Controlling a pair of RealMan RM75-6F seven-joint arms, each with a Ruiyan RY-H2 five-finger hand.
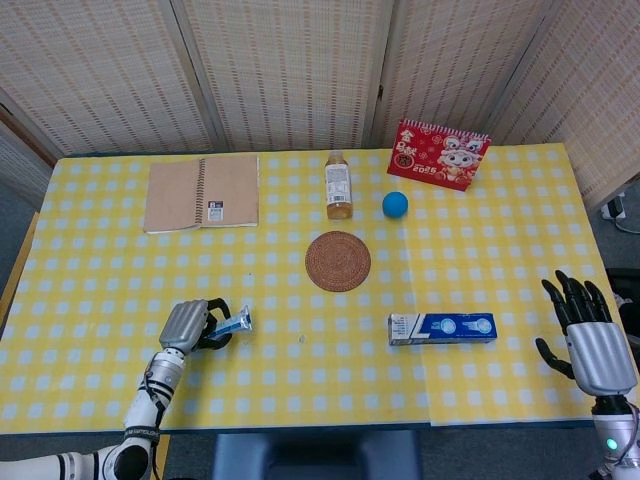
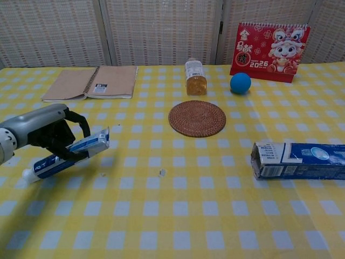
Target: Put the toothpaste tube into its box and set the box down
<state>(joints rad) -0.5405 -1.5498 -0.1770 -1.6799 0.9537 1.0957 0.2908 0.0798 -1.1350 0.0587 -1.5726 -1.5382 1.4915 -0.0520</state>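
Left hand [image 2: 40,131], lower left of both views, grips the tube [image 2: 70,154] mid-body; tube is lifted off the worktop [image 2: 178,216], tilted w/ crimped end up-right & cap end low-left. Box [image 2: 299,161] lies flat at lower right, open end facing left, well apart from tube. Right hand [image 1: 592,343] at far lower-right edge of head view, fingers spread wide, holding nothing, off the box.

Box [image 2: 302,160] right end cut off in chest view; calendar [image 1: 438,153] print too small.
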